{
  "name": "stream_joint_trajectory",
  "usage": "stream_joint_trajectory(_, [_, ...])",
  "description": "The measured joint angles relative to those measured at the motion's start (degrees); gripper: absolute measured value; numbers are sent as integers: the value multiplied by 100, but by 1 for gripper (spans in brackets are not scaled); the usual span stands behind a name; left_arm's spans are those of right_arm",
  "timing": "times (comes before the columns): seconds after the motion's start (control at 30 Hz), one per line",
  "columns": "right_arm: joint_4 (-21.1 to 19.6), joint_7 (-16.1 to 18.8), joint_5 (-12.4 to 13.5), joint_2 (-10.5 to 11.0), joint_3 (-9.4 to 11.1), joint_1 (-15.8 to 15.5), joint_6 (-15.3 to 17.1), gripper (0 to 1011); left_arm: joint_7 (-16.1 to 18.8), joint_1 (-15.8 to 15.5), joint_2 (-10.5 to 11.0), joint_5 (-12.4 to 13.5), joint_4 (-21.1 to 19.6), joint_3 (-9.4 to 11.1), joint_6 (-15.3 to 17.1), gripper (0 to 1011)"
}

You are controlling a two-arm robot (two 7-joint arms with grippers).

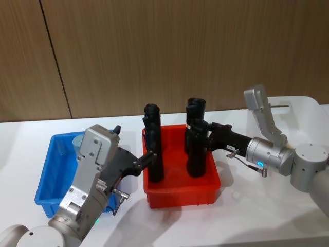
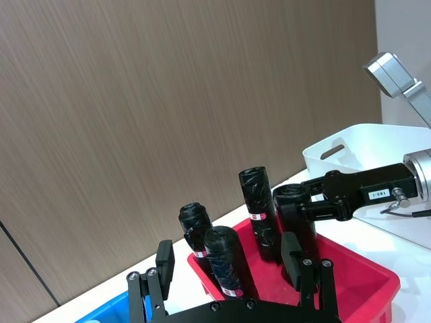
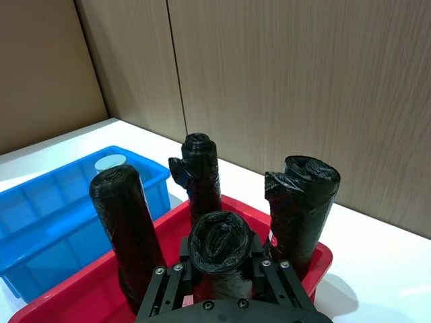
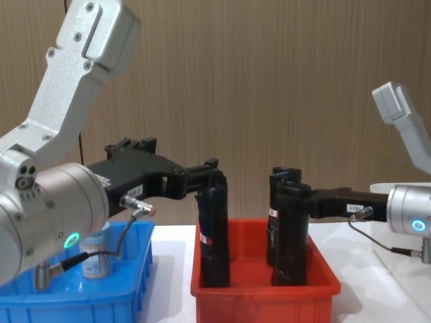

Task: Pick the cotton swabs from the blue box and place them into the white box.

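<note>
The cotton swabs [image 3: 111, 163], a small clear jar with a pale lid, stand in the far corner of the blue box [image 3: 47, 222]. In the chest view the jar [image 4: 97, 259] shows behind my left wrist. My left gripper [image 2: 229, 259] is over the red bin, open, its fingers [image 2: 165, 259] straddling a black roll [image 2: 225, 269] at the bin's front left. My right gripper [image 3: 221, 259] is shut on another black roll [image 3: 219, 239] at the bin's right side. The white box [image 2: 357, 151] stands behind my right arm at the far right.
The red bin [image 1: 180, 193] sits in the middle of the white table between the two boxes and holds several tall black rolls. A brown wood-panel wall runs close behind the table. My left arm [image 1: 92, 170] partly covers the blue box [image 1: 54, 170].
</note>
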Motion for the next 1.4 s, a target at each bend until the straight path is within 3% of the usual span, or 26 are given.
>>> stream_joint_trajectory(0.23, [-1,16,-10,-4,25,17,-66,430,0,0,0,0,0,0,0,1004])
stream_joint_trajectory(0.43, [-523,-1,-1,72,61,-203,44,394,0,0,1,0,0,0,0,1004])
stream_joint_trajectory(0.63, [-1688,-128,60,264,125,-728,434,371,0,0,0,0,0,0,0,1004])
stream_joint_trajectory(0.67, [-2041,-165,84,311,146,-845,534,366,0,0,0,0,0,0,0,1004])
stream_joint_trajectory(0.77, [-2489,-229,121,386,179,-1023,694,363,0,0,0,0,0,0,0,1004])
stream_joint_trajectory(0.87, [-3247,-351,190,519,249,-1312,955,363,0,0,0,0,0,0,0,1004])
stream_joint_trajectory(1.2, [-4925,-807,327,882,489,-1903,1598,363,0,0,0,0,0,0,0,1004])
stream_joint_trajectory(1.4, [-5663,-1116,363,1091,645,-2158,1918,363,0,0,0,0,0,0,0,1004])
